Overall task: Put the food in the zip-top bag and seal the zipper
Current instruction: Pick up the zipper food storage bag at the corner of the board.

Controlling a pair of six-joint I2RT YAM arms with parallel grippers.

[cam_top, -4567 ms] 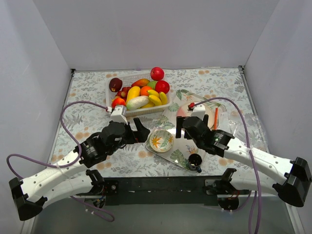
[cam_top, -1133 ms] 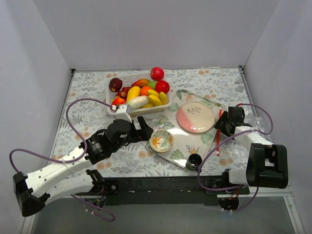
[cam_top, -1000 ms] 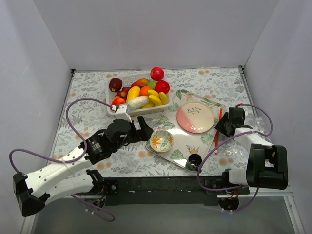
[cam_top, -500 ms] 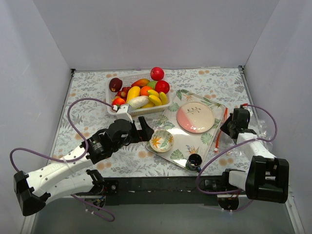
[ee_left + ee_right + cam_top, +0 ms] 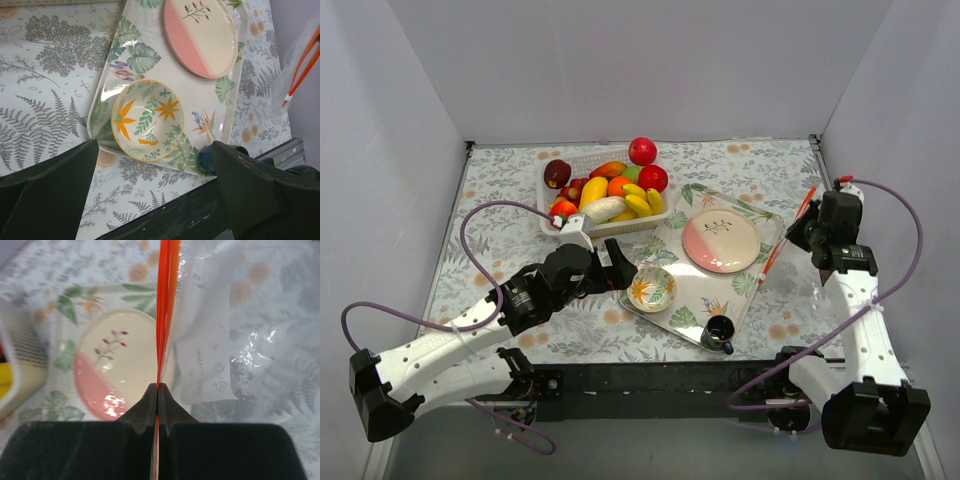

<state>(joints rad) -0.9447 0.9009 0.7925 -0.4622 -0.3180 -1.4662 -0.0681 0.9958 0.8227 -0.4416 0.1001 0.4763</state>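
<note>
Surface: floral-print cloth surface [image 5: 500, 190], white walls on three sides.
Dark cup: small dark cup [image 5: 719, 331] upright on the near corner of the tray.
Left hand: left hand [image 5: 618, 262] sits left of centre, well above the surface, fingers spread wide and holding nothing. In the wrist view the bowl shows between its fingers.
Bowl: floral bowl [image 5: 651, 288] upright on the near-left part of the tray, just right of the left hand, nothing in it.
Tray: white leaf-patterned tray [image 5: 695, 295], set at an angle at centre-right.
Plate: pink and cream plate [image 5: 721, 240] lies flat on the far part of the tray.
Right hand: right hand [image 5: 158, 392] at the right side, fingers pressed together, pinching the zipper.
Zipper: red-orange zipper [image 5: 782, 240] runs at a slant from the right hand toward the near left, along the tray's right edge. The held end looks lifted off the surface.
Bag: zip-top bag [image 5: 220, 350] is clear and crinkly, hangs from the zipper right of the tray, no food visible inside it.
Basket: white slotted basket [image 5: 620, 228] on the far side, left of centre, well apart from the bag.
Food: food [image 5: 610, 195] all piled in the basket: yellow bananas [image 5: 638, 200], pale whitish piece [image 5: 602, 210], orange piece [image 5: 618, 186], dark red piece [image 5: 557, 173], and red apple [image 5: 642, 150] at the far rim.
</note>
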